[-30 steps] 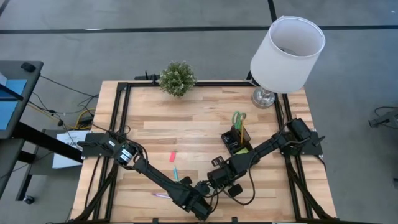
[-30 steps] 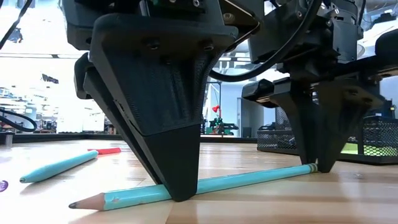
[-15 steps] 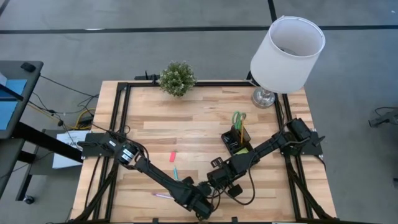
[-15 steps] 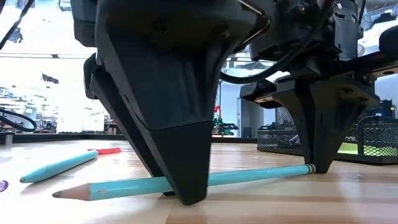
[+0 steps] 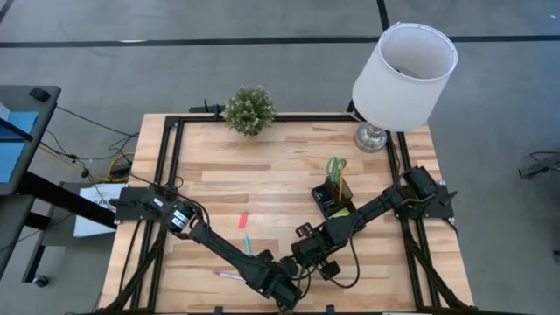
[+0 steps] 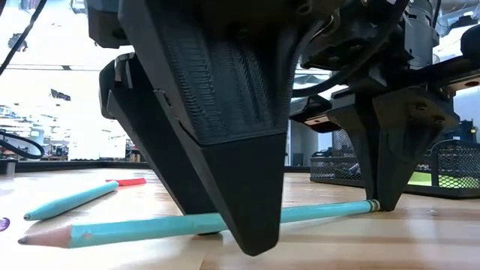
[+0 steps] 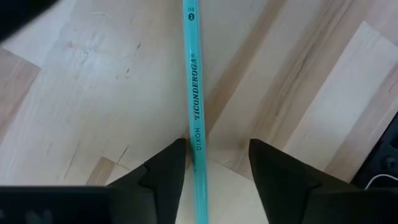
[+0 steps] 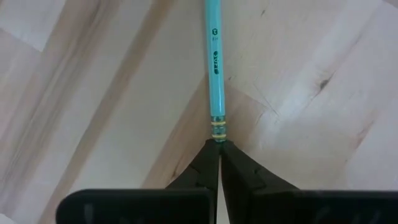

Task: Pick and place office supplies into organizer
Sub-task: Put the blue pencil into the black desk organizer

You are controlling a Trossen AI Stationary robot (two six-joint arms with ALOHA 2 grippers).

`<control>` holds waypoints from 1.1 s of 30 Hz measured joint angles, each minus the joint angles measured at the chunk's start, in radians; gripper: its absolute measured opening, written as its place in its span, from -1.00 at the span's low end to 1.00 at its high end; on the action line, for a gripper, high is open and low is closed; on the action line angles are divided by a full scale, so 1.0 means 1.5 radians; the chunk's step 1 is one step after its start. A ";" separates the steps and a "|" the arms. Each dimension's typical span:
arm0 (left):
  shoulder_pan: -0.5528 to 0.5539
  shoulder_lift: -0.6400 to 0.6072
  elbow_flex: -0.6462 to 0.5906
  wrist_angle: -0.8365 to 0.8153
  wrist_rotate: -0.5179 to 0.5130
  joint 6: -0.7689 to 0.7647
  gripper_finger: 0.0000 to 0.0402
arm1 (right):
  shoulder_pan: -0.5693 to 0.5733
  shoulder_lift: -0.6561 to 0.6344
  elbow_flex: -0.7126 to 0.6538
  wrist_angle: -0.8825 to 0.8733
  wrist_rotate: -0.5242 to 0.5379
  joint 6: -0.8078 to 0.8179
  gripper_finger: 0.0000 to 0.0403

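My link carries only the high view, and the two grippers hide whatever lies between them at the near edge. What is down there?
Observer: A teal pencil, held just off the table.
Operator: Is the left gripper holding it?
Observer: No. The left gripper is open, with the pencil loose between its fingers.
Operator: And the right one?
Observer: The right gripper is shut on the pencil's eraser end.
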 joint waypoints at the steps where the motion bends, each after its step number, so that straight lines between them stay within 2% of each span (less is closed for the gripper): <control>1: -0.001 0.000 -0.002 0.000 0.007 0.000 -0.19 | -0.001 -0.002 -0.008 0.011 -0.001 0.008 -1.00; 4: -0.005 -0.002 -0.020 0.012 0.026 0.000 -0.36 | -0.009 -0.004 -0.027 0.035 -0.024 0.033 -1.00; 10: -0.005 -0.004 -0.031 0.019 0.051 0.001 -0.91 | -0.009 -0.007 -0.032 0.049 -0.034 0.044 -1.00; 16: 0.015 -0.004 -0.024 0.016 0.090 0.011 -0.92 | -0.008 -0.039 -0.037 0.057 -0.034 0.060 -1.00; 20: 0.023 0.000 0.012 0.004 0.105 0.050 -0.97 | -0.008 -0.083 -0.034 0.052 -0.028 0.084 -0.99; 25: 0.034 0.009 0.079 -0.083 0.043 0.103 -0.97 | -0.009 -0.149 -0.032 0.039 -0.017 0.104 -0.99; 28: 0.047 0.006 0.123 -0.139 0.002 0.122 -0.98 | -0.012 -0.202 -0.032 -0.014 0.039 0.126 -0.99; 33: 0.061 0.006 0.190 -0.233 -0.041 0.160 -0.99 | -0.025 -0.325 -0.032 -0.205 0.210 0.222 -0.99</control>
